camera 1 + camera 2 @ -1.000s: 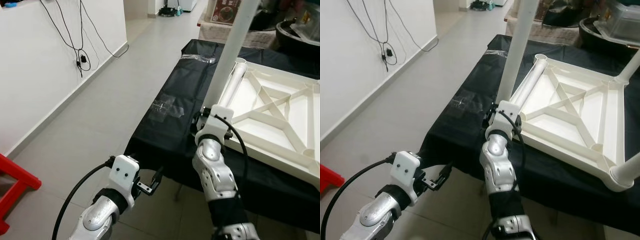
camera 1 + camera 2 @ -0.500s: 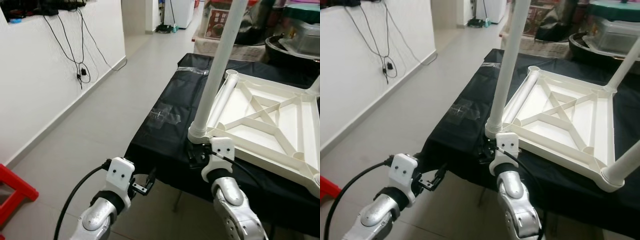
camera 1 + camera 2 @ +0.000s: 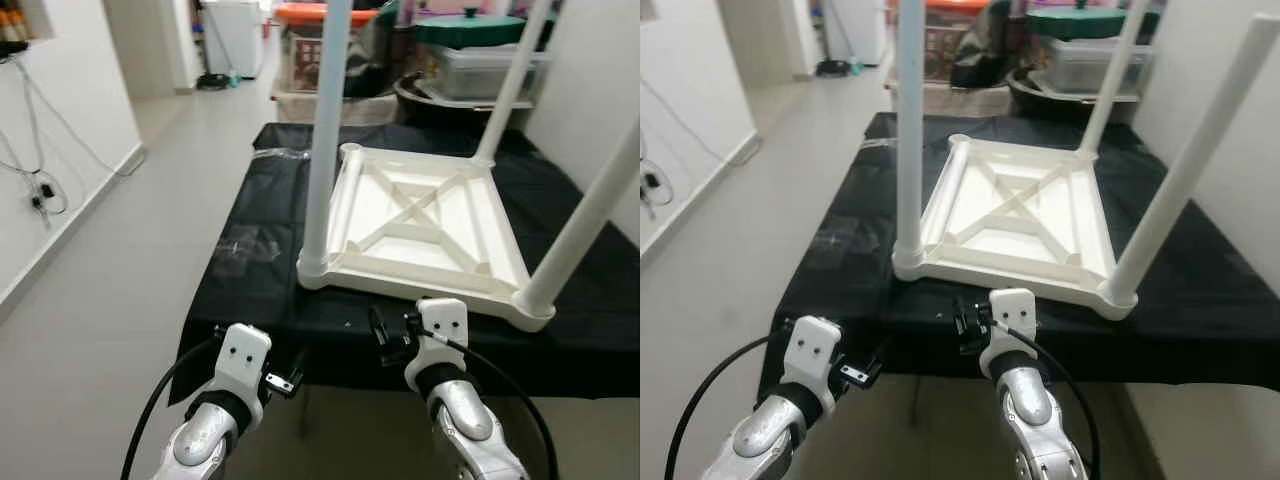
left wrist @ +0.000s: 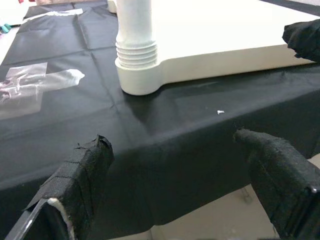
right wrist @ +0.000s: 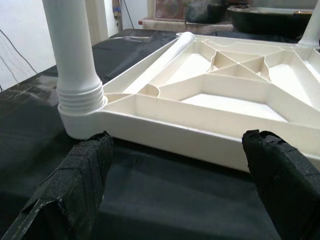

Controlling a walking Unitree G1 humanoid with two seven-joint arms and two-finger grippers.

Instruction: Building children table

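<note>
A white children's table (image 3: 415,215) lies upside down on a black-covered table (image 3: 250,290). Three white legs stand upright in its corners: near left (image 3: 325,130), near right (image 3: 585,215) and far right (image 3: 510,80). Another white tube (image 5: 160,57) lies inside the frame along its left side. My left gripper (image 4: 172,140) is open, low before the black table's front edge, facing the near-left leg's threaded base (image 4: 135,55). My right gripper (image 5: 178,139) is open too, just short of the white frame's near rim (image 5: 200,137).
Clear tape is stuck on the cloth left of the white table. Storage boxes and a dark basin (image 3: 450,75) crowd the back. A white wall (image 3: 600,70) stands close on the right. Open floor (image 3: 110,300) runs along the left.
The view has swung round to face the table squarely. My right gripper has moved from the near-left leg's base to the front edge. The left arm has hardly moved.
</note>
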